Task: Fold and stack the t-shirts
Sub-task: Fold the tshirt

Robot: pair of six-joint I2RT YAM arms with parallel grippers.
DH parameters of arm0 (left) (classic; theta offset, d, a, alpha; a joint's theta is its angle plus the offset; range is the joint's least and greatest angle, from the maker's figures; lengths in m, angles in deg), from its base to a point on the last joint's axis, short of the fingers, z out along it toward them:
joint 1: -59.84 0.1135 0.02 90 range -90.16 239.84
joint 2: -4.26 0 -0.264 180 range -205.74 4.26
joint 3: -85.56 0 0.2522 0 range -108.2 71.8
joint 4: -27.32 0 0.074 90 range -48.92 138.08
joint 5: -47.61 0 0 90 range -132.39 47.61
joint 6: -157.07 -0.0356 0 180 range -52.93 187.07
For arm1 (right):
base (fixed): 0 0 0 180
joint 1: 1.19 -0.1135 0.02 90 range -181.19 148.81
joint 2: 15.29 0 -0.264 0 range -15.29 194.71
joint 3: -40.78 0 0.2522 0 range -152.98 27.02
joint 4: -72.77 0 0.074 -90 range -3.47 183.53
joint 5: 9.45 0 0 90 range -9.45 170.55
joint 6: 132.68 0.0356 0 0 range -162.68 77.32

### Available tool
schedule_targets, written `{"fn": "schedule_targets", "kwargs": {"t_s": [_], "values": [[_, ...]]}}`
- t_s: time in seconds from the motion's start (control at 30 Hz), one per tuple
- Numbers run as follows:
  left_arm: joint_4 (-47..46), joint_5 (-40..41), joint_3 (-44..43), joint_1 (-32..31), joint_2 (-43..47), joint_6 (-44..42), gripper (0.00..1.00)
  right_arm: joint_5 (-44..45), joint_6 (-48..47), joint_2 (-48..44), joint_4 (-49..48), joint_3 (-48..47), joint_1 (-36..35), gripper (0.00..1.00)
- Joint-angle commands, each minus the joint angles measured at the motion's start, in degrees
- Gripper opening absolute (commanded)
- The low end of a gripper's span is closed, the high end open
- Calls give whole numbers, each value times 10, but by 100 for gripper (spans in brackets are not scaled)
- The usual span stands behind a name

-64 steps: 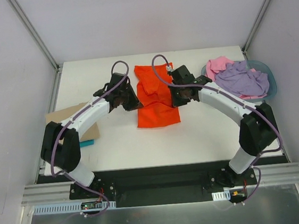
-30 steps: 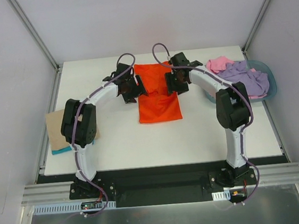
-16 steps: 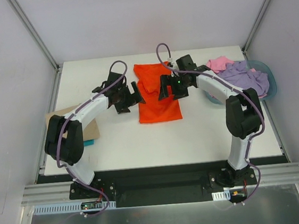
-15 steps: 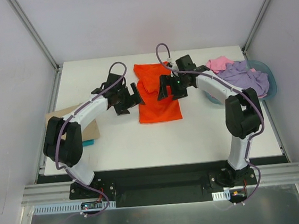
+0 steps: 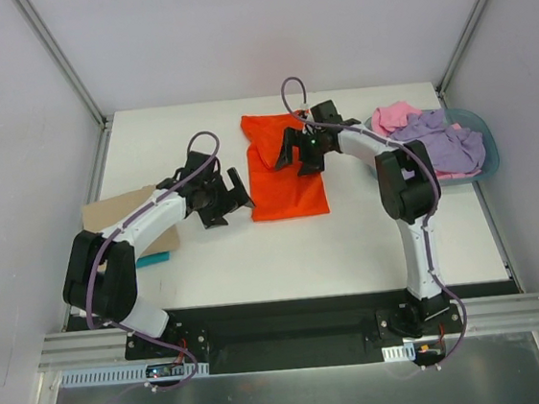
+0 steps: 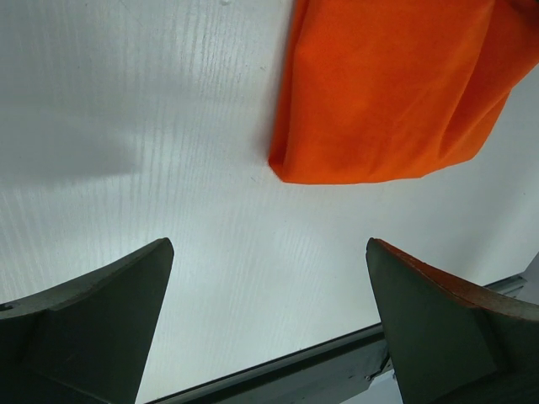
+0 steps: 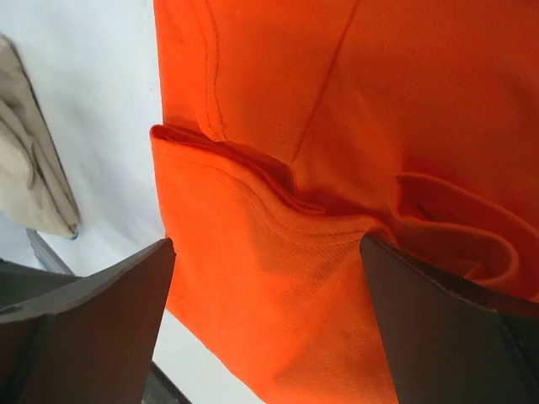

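Observation:
The orange t-shirt (image 5: pixel 285 183) lies folded into a narrow rectangle in the middle of the table. My left gripper (image 5: pixel 233 198) stands open just left of its near corner, and in the left wrist view the orange t-shirt (image 6: pixel 387 93) lies ahead of the empty left gripper (image 6: pixel 269 320). My right gripper (image 5: pixel 294 158) hovers open over the shirt's far half. In the right wrist view rumpled orange cloth (image 7: pixel 337 168) fills the space under the right gripper (image 7: pixel 265 324), with nothing pinched. The lilac t-shirt (image 5: pixel 442 143) and pink t-shirt (image 5: pixel 394 117) lie heaped in the basin.
The blue-grey basin (image 5: pixel 487 139) sits at the table's right edge. A brown cardboard sheet (image 5: pixel 122 217) with a teal object (image 5: pixel 155 259) beside it lies at the left edge. The right wrist view shows a beige edge (image 7: pixel 34 181) at its left.
Both grippers have let go of the orange shirt's sides and opened wide. The left arm has drawn back toward the near left; the right gripper has swung over the shirt.

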Motion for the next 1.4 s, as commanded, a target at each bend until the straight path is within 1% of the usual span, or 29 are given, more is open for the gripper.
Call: {"fn": "schedule_targets", "kwargs": {"t_s": [0.0, 0.1, 0.3, 0.37, 0.43, 0.47, 0.53, 0.57, 0.6, 0.63, 0.67, 0.7, 0.73, 0.77, 0.8, 0.83, 0.93, 1.0, 1.13, 1.17, 1.2, 1.23, 1.27, 1.33, 1.37], "values": [[0, 4, 6, 0, 24, 15, 99, 2, 19, -9, -26, -22, 11, 97], [0, -2, 3, 0, 16, 18, 99, -21, 11, -34, -23, -20, 11, 97], [-8, -20, -8, -3, -20, 20, 99, -80, -9, -124, -23, -15, 11, 97], [-14, -27, -18, -9, -35, 21, 99, -74, -19, -151, -22, 13, 10, 97], [-21, -28, -26, -19, -46, 22, 99, -56, -26, -200, -19, 40, 11, 97], [-22, -26, -37, -22, -59, 22, 100, -52, -31, -216, -22, 82, 11, 97], [-26, -26, -47, -24, -75, 25, 99, -45, -31, -270, -45, 134, 12, 97], [-27, -25, -55, -24, -92, 27, 99, -38, -28, -289, -57, 190, 15, 97], [-28, -27, -61, -24, -100, 30, 98, -23, -18, -326, -71, 222, 17, 97], [-31, -31, -66, -24, -108, 32, 96, -17, -14, -343, -94, 247, 18, 97], [-32, -34, -76, -24, -125, 32, 93, -13, -10, -358, -102, 270, 21, 97], [-32, -35, -81, -24, -132, 32, 85, -8, -8, -384, -107, 309, 22, 97], [-32, -36, -86, -24, -139, 32, 80, -4, -5, -395, -108, 322, 23, 97], [-32, -35, -93, -24, -152, 32, 74, -1, -4, -404, -108, 338, 26, 97], [-32, -37, -96, -24, -157, 35, 66, 9, -3, -423, -108, 361, 26, 97], [-32, -37, -98, -25, -163, 35, 61, 15, 1, -432, -109, 372, 27, 97], [-36, -45, -100, -25, -184, 42, 52, 37, 1, -455, -101, 401, 32, 97], [-41, -48, -95, -25, -194, 47, 49, 47, 0, -463, -95, 413, 40, 97], [-51, -68, -89, -25, -209, 49, 35, 57, 3, -466, -94, 439, 50, 97], [-56, -74, -84, -25, -213, 50, 23, 57, 5, -463, -94, 445, 55, 97], [-64, -80, -83, -25, -216, 49, 15, 56, 7, -458, -94, 447, 56, 97], [-66, -86, -82, -25, -218, 49, 4, 56, 7, -455, -91, 449, 58, 97], [-69, -94, -78, -25, -220, 50, 0, 57, 7, -450, -87, 450, 60, 98], [-75, -94, -70, -25, -216, 52, 0, 66, 3, -436, -80, 452, 60, 99], [-77, -90, -67, -25, -209, 53, 0, 69, 0, -424, -77, 449, 62, 97]]}}
